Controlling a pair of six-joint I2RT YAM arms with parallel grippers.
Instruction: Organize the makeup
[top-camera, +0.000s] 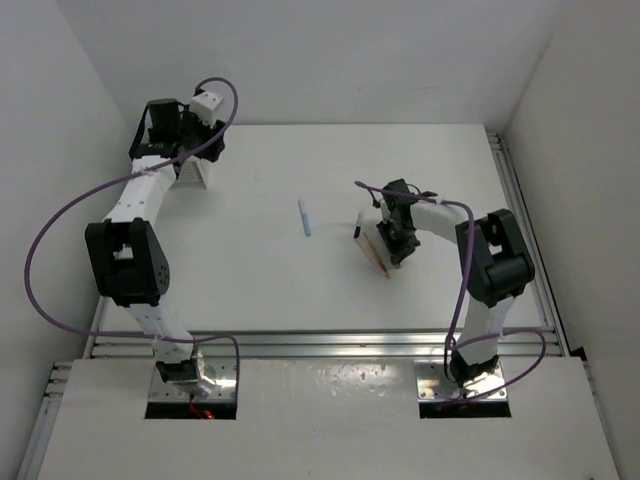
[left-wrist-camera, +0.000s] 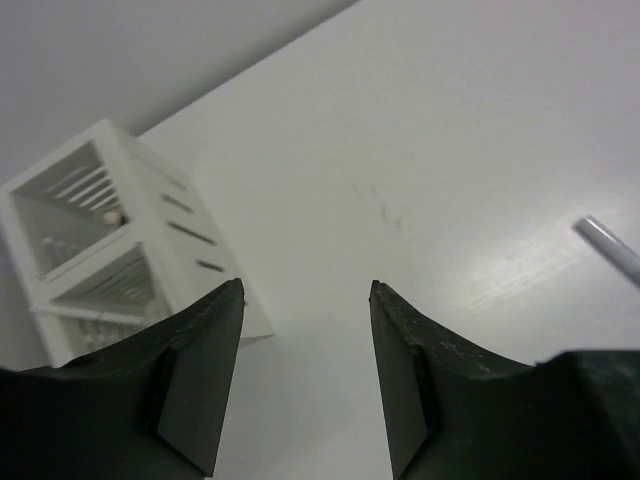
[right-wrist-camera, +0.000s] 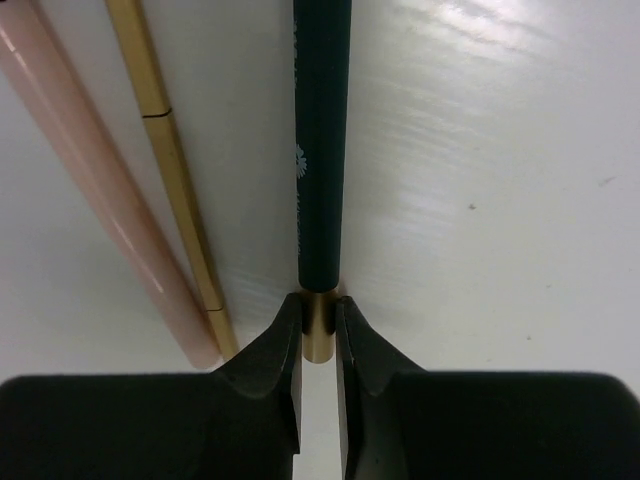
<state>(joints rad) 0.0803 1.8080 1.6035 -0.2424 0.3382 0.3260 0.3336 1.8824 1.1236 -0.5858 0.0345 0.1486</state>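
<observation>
My right gripper (right-wrist-camera: 319, 312) is shut on the gold end of a black makeup pencil (right-wrist-camera: 322, 140), which points away from me, low over the table. A peach-pink stick (right-wrist-camera: 95, 175) and a thin gold stick (right-wrist-camera: 172, 170) lie just left of it. In the top view the right gripper (top-camera: 393, 243) is right of centre with the black pencil (top-camera: 358, 229) and the peach-pink stick (top-camera: 377, 254) beside it. A light blue stick (top-camera: 304, 217) lies alone at mid-table, and its tip shows in the left wrist view (left-wrist-camera: 610, 245). My left gripper (left-wrist-camera: 305, 290) is open and empty.
A white slatted box (left-wrist-camera: 110, 240) stands at the far left, just ahead and left of my left gripper; something small and pink shows inside it. In the top view the box (top-camera: 197, 173) sits under the left wrist (top-camera: 180, 130). A metal rail (top-camera: 520, 200) runs along the table's right side.
</observation>
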